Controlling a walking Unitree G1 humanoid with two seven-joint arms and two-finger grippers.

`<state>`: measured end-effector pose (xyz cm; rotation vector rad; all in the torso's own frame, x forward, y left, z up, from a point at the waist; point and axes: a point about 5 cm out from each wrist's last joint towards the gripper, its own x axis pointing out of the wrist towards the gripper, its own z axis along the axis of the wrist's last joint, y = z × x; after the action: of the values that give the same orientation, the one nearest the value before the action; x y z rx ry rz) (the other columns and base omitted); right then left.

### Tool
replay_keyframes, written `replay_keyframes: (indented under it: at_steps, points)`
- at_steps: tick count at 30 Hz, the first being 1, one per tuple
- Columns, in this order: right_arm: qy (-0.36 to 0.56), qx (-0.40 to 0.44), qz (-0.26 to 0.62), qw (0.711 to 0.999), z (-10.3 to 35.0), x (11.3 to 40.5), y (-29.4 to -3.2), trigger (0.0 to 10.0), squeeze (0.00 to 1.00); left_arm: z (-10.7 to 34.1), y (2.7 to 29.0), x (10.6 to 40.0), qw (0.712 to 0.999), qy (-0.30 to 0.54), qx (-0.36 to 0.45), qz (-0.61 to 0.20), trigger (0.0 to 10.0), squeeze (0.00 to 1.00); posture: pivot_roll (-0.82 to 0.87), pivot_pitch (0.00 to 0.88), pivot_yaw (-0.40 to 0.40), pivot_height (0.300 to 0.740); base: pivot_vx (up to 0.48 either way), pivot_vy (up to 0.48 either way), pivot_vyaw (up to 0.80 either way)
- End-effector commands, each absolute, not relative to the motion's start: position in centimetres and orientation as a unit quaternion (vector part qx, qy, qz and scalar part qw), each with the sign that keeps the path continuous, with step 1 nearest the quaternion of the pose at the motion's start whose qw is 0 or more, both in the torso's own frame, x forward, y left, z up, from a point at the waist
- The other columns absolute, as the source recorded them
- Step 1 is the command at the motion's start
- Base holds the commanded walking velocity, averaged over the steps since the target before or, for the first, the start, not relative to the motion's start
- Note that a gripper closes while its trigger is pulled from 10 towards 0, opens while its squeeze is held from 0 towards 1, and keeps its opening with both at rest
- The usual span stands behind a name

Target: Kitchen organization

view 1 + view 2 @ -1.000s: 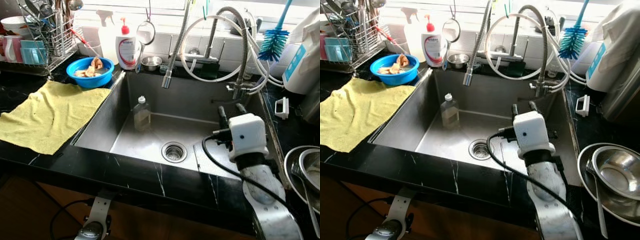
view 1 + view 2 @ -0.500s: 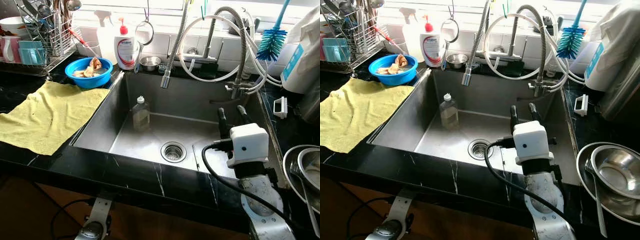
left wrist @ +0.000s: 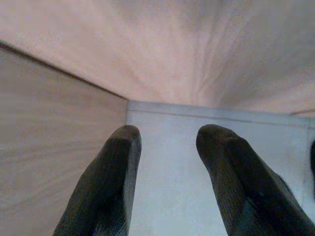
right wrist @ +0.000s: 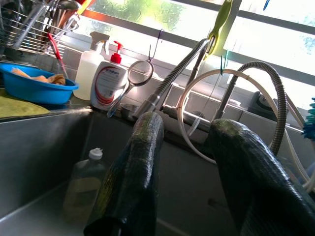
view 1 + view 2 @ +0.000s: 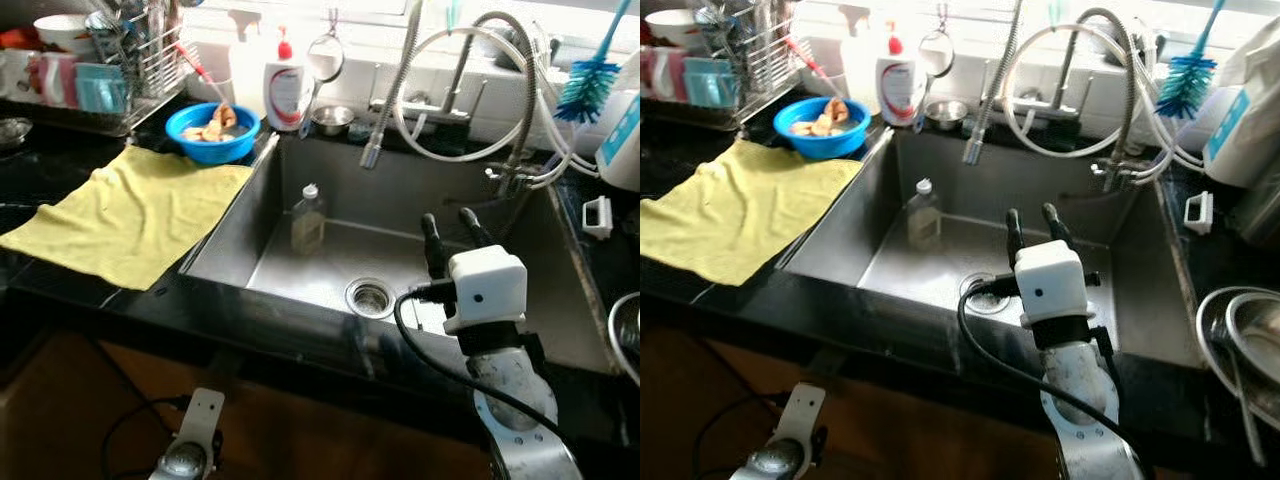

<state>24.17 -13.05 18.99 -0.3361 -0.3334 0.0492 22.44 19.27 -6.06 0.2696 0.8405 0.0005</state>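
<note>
Right wrist view: green clip (image 4: 222,15) overhead

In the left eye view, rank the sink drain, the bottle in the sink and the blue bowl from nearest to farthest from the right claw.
1. Drain, sink floor, just left of the right claw.
2. Bottle, standing farther left in the sink.
3. Blue bowl, on the counter beyond the sink's left corner.

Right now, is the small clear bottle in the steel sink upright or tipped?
Upright: the small clear bottle stands on its base, white cap uppermost.
</note>
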Motion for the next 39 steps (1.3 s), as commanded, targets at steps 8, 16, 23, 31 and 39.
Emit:
replay_keyframes:
  at_steps: [8, 16, 23, 31, 39]
  points:
    - [-0.166, -0.161, 0.024, 0.973, 19.0, 24.2, -13.0, 10.0, 0.0, -6.2, 19.0, 22.3, 0.903, 0.409, 0.131, -0.002, 10.0, 0.0, -0.1, 0.0, -0.01, 0.74, 0.0, 0.0, 0.0]
    - [-0.165, -0.147, 0.01, 0.975, 19.1, 24.4, -13.4, 10.0, 0.0, -6.1, 18.9, 22.4, 0.903, 0.405, 0.143, -0.011, 10.0, 0.0, -0.1, 0.0, -0.008, 0.74, 0.0, 0.0, 0.0]
    - [-0.161, -0.14, 0.0, 0.977, 19.0, 24.5, -13.8, 10.0, 0.0, -6.0, 18.8, 22.5, 0.902, 0.401, 0.159, -0.02, 10.0, 0.0, -0.1, 0.0, -0.008, 0.74, 0.0, -0.053, 0.0]
    - [-0.127, -0.167, -0.107, 0.972, 18.1, 24.1, -16.9, 10.0, 0.0, -6.1, 18.8, 22.5, 0.902, 0.402, 0.156, -0.019, 10.0, 0.0, -0.1, 0.0, -0.001, 0.74, 0.0, -0.27, 0.0]
    - [-0.079, -0.136, -0.233, 0.96, 16.9, 23.2, -21.8, 10.0, 0.0, -6.1, 18.7, 22.4, 0.902, 0.402, 0.154, -0.022, 10.0, 0.0, -0.11, 0.0, 0.001, 0.74, 0.0, 0.0, 0.0]
